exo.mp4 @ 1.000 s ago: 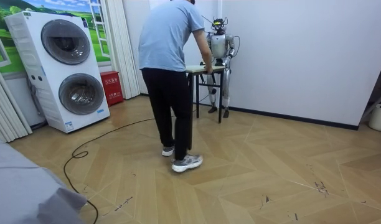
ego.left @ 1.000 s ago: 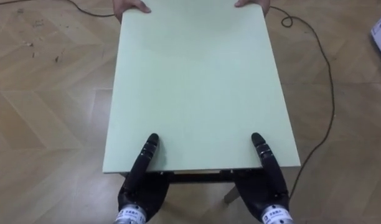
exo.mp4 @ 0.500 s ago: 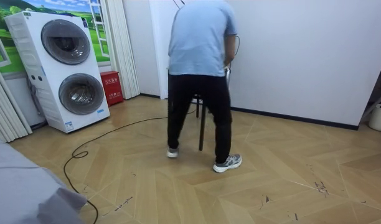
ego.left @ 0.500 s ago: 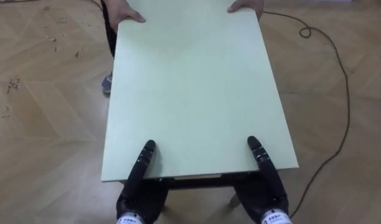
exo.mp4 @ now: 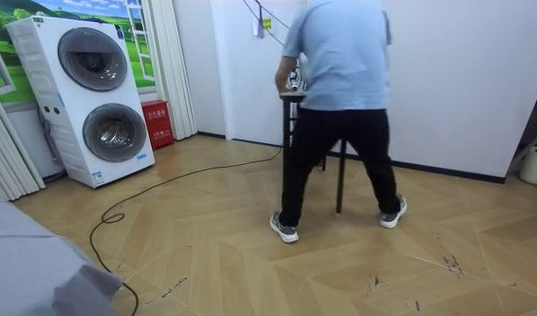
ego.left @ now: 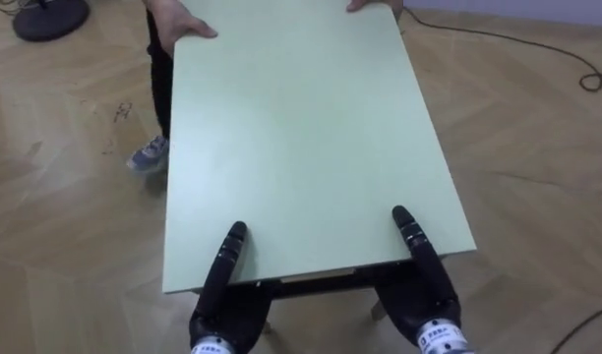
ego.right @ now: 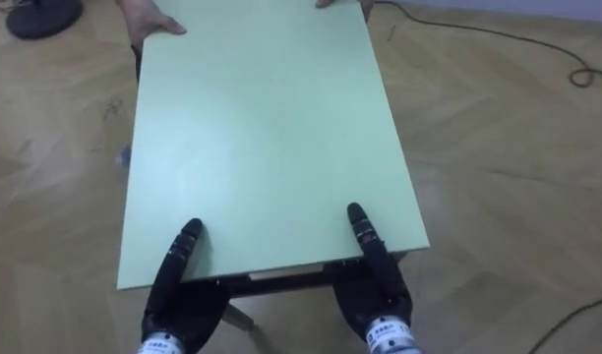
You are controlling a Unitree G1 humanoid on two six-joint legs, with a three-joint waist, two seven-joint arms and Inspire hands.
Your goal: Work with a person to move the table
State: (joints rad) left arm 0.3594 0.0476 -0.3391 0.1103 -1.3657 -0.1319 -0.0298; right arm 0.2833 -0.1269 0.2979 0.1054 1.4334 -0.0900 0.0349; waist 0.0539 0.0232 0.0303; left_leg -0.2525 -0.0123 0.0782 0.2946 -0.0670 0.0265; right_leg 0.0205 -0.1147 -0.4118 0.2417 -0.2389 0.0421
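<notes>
Two hands: the left hand (ego.left: 225,313) and right hand (ego.left: 424,295) stayed clamped on the near edge of the table (ego.left: 296,138), one thumb flat on top of each corner and the other fingers hidden beneath.
Table: its pale green top stretched from the robot to the person.
Person's hands: one hand (ego.left: 183,22) and the other (ego.left: 370,5) held the far corners, as a second earlier.
Floor: the wood pattern had slid past underneath. A shoe (ego.left: 146,154) had come into sight left of the table, and a cable (ego.left: 537,44) lay far right.
Room view: the person (exo.mp4: 339,96) had stepped from the view's left toward its right along the wall.
Meaning: the shared carry seemed well under way, and the table was probably not yet set down.
</notes>
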